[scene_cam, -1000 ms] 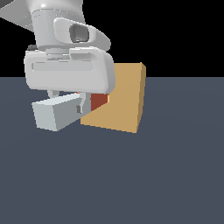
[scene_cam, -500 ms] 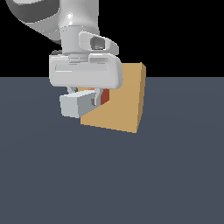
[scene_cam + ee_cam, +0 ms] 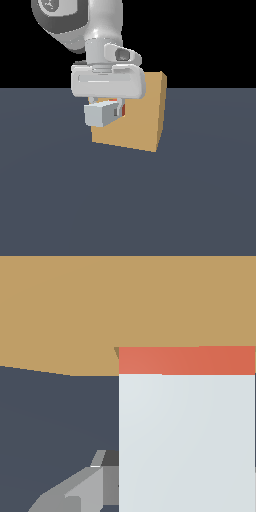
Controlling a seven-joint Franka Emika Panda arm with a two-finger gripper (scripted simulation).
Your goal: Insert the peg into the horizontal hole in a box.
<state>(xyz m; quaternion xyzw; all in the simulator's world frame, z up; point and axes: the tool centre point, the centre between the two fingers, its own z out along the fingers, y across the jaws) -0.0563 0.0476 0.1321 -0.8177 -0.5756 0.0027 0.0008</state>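
The tan box stands upright on the dark floor. My gripper is shut on the peg, a pale grey-white bar held level in front of the box's face. Only a sliver of the peg's red end shows against that face; the rest of the red part is inside the hole, which the peg and my hand hide. In the wrist view the peg fills much of the picture, its red band meeting the box. One grey finger shows beside the peg.
The dark blue-grey floor spreads all around the box. My white arm rises above the gripper, covering the box's upper part on the exterior view's left.
My gripper has carried the peg toward the exterior view's right, into the box. Much less of the red end sticks out now.
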